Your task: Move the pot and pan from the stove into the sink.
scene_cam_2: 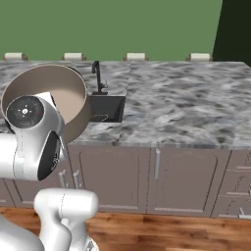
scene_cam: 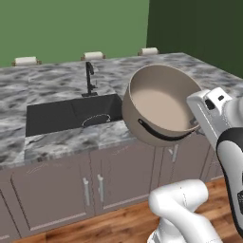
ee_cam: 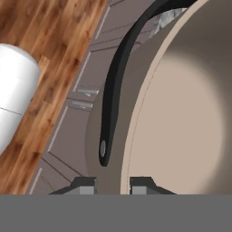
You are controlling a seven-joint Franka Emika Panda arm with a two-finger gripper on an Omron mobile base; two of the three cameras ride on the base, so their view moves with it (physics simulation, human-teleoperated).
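Pot [scene_cam: 161,102] is held in the air, tilted so its pale inside faces the cameras, over the front edge of the worktop [scene_cam: 57,80] just right of the sink [scene_cam: 71,114]. In the left base view, the pot overlaps the sink's right end; a dark side handle [scene_cam: 159,134] is seen along its lower wall. Tool [ee_cam: 113,185] is clamped on the pot rim, one finger [ee_cam: 84,186] outside the wall, the other inside, next to the handle's end. In the right base view, the pot [scene_cam_2: 63,90] is partly hidden behind the arm's wrist, left of the faucet [scene_cam_2: 98,76]. A pale ring is seen on the sink floor, but what it belongs to cannot be told. Grey cabinet doors [scene_cam: 123,175] and wood floor [ee_cam: 41,45] are seen below.
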